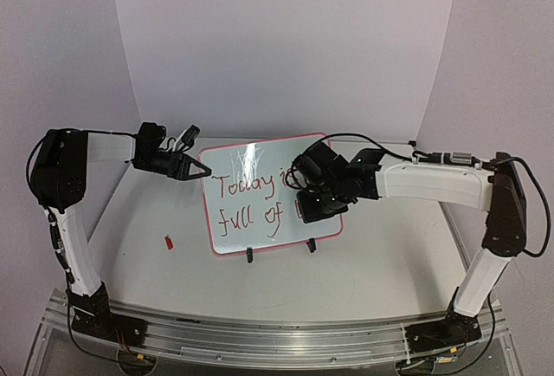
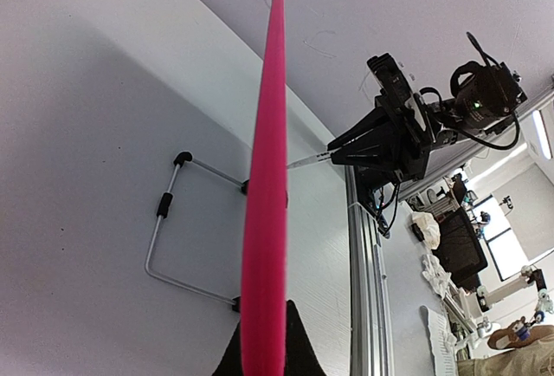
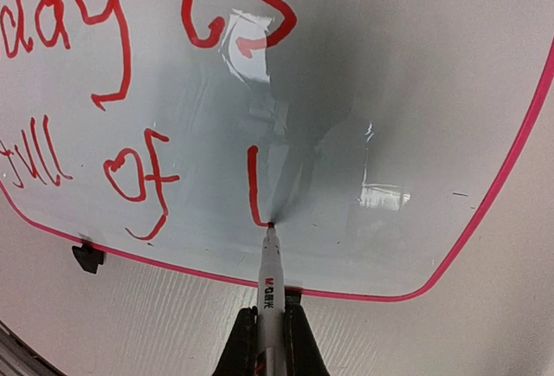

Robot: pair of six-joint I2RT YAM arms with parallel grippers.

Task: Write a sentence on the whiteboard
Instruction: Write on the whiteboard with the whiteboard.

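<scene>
The board (image 1: 260,239) stands propped on its feet mid-table, facing the arms, with red writing that reads roughly "Today is full of" across its left and middle. The left gripper (image 2: 262,334) is clamped on the board's left edge, bracing it; in its wrist view the frame runs edge-on, straight away from the fingers. The right gripper (image 3: 270,314) is clenched around a marker (image 3: 271,276). The marker's long axis points up and into the board's face from near the lower frame, and its tip touches the surface at the foot of an upright red stroke. Bare white lies to the right of that stroke, out toward the right frame. The next letters likely call for the right arm to drag the tip that way while the left holds firm.
</scene>
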